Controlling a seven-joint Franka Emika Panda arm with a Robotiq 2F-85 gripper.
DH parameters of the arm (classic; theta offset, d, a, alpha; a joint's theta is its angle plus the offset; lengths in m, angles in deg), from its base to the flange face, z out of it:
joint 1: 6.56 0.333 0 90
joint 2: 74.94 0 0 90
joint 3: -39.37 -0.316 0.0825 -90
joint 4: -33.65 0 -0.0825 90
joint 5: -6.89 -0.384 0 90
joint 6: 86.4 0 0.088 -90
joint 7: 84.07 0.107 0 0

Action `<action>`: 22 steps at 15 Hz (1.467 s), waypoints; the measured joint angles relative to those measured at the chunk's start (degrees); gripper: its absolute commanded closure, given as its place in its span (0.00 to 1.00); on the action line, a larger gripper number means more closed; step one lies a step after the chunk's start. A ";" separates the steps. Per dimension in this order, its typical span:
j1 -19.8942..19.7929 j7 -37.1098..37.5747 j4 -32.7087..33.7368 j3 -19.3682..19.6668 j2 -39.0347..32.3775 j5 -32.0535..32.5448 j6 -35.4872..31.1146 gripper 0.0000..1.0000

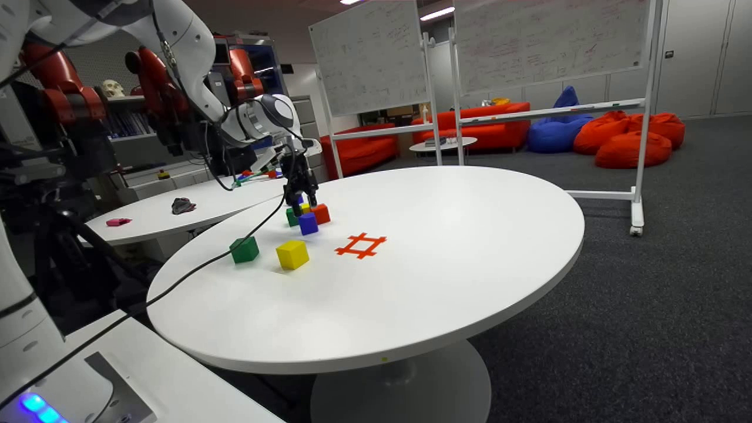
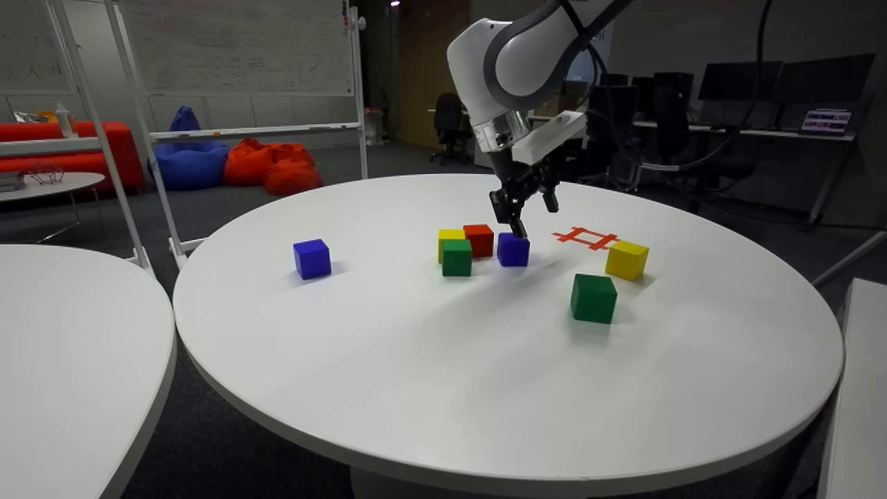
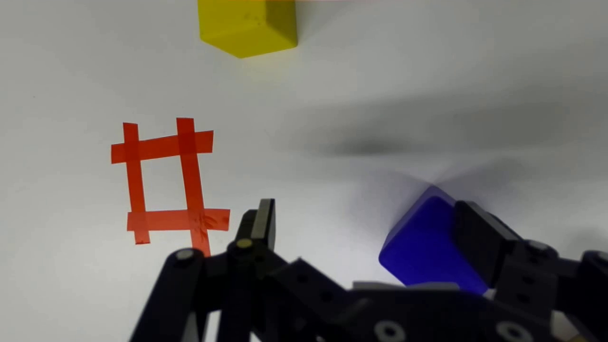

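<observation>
My gripper (image 3: 368,213) stands open, its two fingers wide apart, pointing down over the white round table. Right under it sits a blue cube (image 3: 422,242), turned cornerwise to the jaws. The right finger (image 3: 484,237) overlaps the cube's edge in the wrist view; whether it touches is unclear. Nothing is gripped. In an exterior view the gripper (image 2: 534,215) hangs just above that blue cube (image 2: 513,250). Beside it stand a red cube (image 2: 479,240), a green cube (image 2: 457,258) and a yellow cube (image 2: 449,235), close together. The gripper's body hides the blue cube's near corner in the wrist view.
A hash-shaped outline of red tape (image 3: 164,147) lies left of the gripper in the wrist view. Another yellow cube (image 2: 627,260) and a larger-looking green cube (image 2: 594,299) stand nearby. A second blue cube (image 2: 312,259) sits apart. A black cable (image 1: 194,271) hangs across the exterior view.
</observation>
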 measured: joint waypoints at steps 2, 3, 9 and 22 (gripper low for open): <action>0.12 0.00 0.00 -0.03 0.00 0.04 -0.47 0.00; 0.30 0.00 -0.02 -0.05 0.01 0.09 -1.14 0.00; 1.86 0.94 -1.69 0.00 0.77 1.06 -6.59 0.00; 3.36 2.64 -10.07 0.02 6.44 4.22 -14.58 0.00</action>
